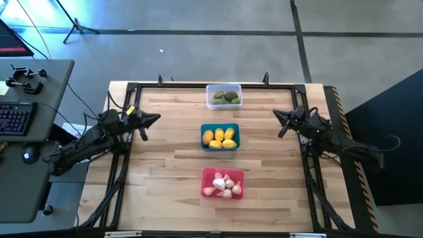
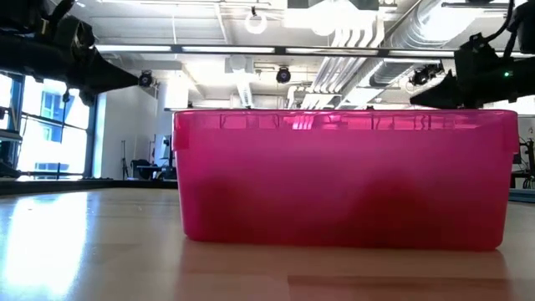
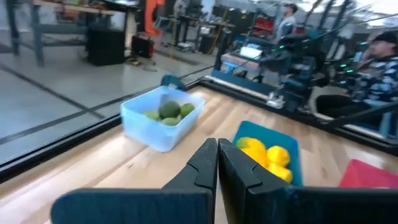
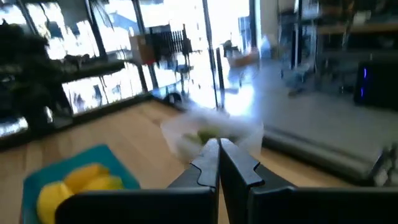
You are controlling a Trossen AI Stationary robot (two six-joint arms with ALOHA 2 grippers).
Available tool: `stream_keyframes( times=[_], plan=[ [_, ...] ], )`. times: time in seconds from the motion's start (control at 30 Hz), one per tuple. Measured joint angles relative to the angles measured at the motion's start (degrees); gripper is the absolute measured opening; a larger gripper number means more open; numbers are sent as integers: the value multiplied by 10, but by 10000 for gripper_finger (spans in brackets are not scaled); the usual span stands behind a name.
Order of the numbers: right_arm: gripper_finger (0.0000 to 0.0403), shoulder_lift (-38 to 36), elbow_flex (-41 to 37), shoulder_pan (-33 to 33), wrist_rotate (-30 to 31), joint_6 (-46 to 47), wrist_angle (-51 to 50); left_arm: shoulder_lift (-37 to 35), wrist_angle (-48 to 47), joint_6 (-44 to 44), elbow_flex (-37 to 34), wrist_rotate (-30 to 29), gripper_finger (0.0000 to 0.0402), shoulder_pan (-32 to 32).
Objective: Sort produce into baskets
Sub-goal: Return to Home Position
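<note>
We see no loose piece on the pale wooden plank worktop point(image 1: 165, 165): the dark green lumps point(image 1: 227, 97) lie in the clear translucent rectangular tub point(image 1: 209, 92), the yellow-orange rounded fruits point(image 1: 220, 137) in the teal-blue rectangular tub point(image 1: 220, 126), and the whitish-pink garlic-like bulbs point(image 1: 223, 186) in the red rectangular tub point(image 1: 231, 173). The three tubs stand apart in one line down the worktop's middle, and that line runs between the two hands. The left hand point(image 1: 156, 119) and the right hand point(image 1: 277, 115) hang at opposite sides, level with the gap between the clear and teal-blue tubs, neither nearer; each has its fingers pressed together on nothing. We judge the sorting done, with only a retreat outward left. A black rail point(image 1: 198, 84) frames the worktop; beyond it lie grey floor and a grey side desk point(image 1: 46, 99) with a keyboard point(image 1: 16, 119).
</note>
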Motion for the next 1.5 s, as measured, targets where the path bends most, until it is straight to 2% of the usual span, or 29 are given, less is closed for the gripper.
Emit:
stream_keyframes(
  times=[0.13, 0.27, 0.53, 1.5],
  plan=[
    [0, 1, -28, 2, 42, -44, 93, 0, -18, -2, 0, -21, 0, 0],
    [0, 2, -31, 2, 69, -59, 103, 0, -14, -35, -20, -17, 0, -1],
    [0, 9, -31, 2, 64, -72, 104, 10, -5, -88, -39, -8, 0, -1],
    [0, 9, -31, 2, 62, -70, 104, 13, -4, -85, -39, -11, 0, -1]
  ],
)
